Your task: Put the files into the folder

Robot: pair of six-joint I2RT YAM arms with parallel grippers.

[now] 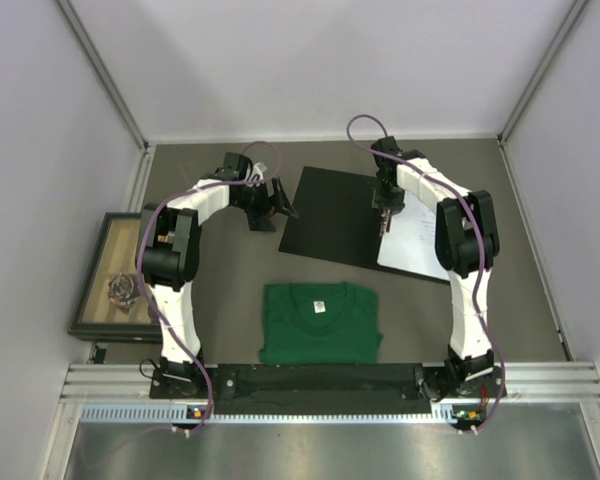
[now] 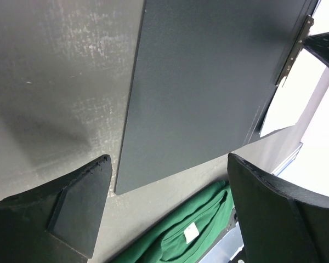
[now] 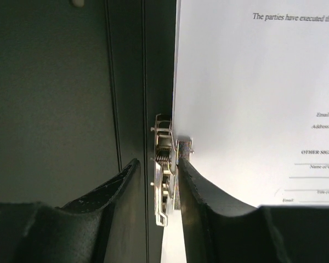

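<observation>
Folder (image 1: 335,215) open on tabletop (image 1: 230,280), far centre. Files (image 1: 415,245) on its right half, left edge at clip (image 3: 164,175). Right claw (image 3: 158,164) straddles clip, jaws narrow; grip uncertain. Left claw (image 2: 170,158) released, left of folder. Press lever squarely, avoid shifting sheets.

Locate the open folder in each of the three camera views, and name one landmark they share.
Top external: the folder lies open at centre, beyond the green shirt.
Left wrist: its black inner face fills the upper middle.
Right wrist: its dark face covers the left half.
Shared landmark: the white files on its right side.
</observation>
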